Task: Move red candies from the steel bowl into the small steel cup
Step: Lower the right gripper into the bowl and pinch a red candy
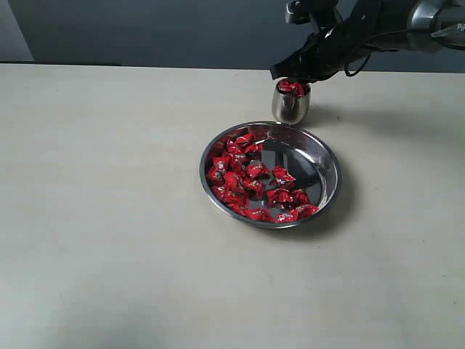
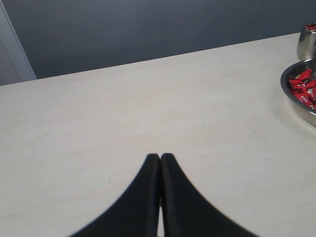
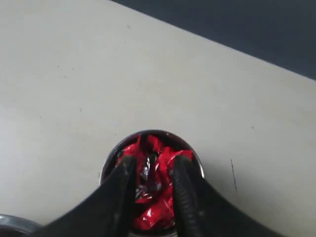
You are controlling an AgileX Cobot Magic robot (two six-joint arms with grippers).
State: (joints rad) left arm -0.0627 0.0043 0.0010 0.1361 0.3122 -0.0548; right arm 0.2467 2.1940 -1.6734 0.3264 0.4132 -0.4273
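The steel bowl [image 1: 320, 156] lies mid-table with many red candies [image 1: 247, 178] heaped on its left side. Just behind it stands the small steel cup [image 1: 290, 107], filled with red candies [image 1: 292, 87] up to its rim. My right gripper [image 1: 290, 75] hangs directly over the cup's mouth. In the right wrist view its fingers [image 3: 154, 162] stand apart, open, with the candies [image 3: 155, 207] in the cup [image 3: 148, 133] showing between them. My left gripper [image 2: 160, 157] is shut on nothing, over bare table far left of the bowl [image 2: 287, 94].
The pale tabletop [image 1: 109, 218] spreads wide to the left and front of the bowl. A dark wall [image 1: 145, 29] runs behind the table's far edge. The right arm's body and cables [image 1: 378, 29] reach in from the upper right.
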